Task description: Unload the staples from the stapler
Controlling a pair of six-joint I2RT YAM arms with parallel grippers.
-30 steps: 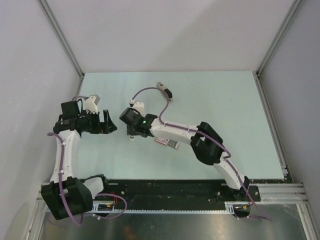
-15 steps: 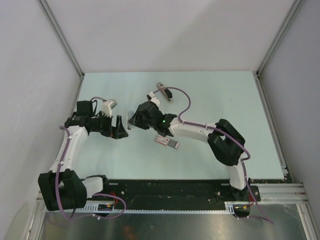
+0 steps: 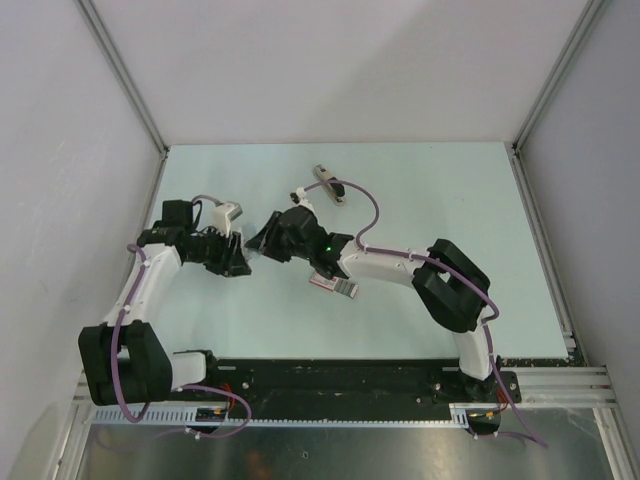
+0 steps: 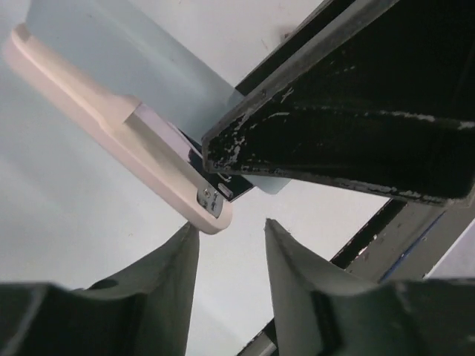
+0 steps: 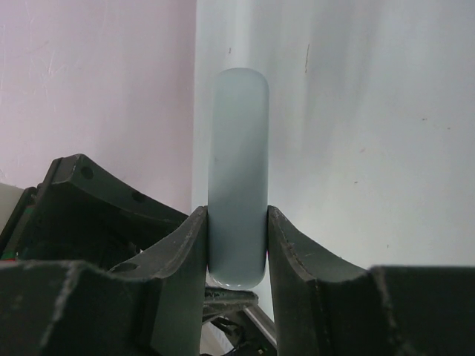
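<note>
The stapler [image 5: 237, 170], a slim pale beige body with a small metal tip [image 4: 210, 202], is held up off the table. My right gripper [image 5: 237, 211] is shut on its sides, and one black finger [image 4: 326, 141] of it crosses the left wrist view. My left gripper [image 4: 231, 225] is open, its jaws partly apart. The stapler's metal-tipped end sits just past the left fingertip [image 4: 189, 237], not between the two tips. In the top view both grippers meet left of centre, left [image 3: 238, 258] and right [image 3: 260, 240]. The staples are not visible.
A flat pink-and-white box [image 3: 334, 284] lies on the table under the right forearm. A slim grey-beige piece with a black part [image 3: 331, 184] lies near the far middle. Walls close the cell at the left, back and right.
My right gripper has lifted off the table and turned toward the left arm with the stapler. The left gripper has moved in toward the stapler's end, and its jaws have narrowed.
</note>
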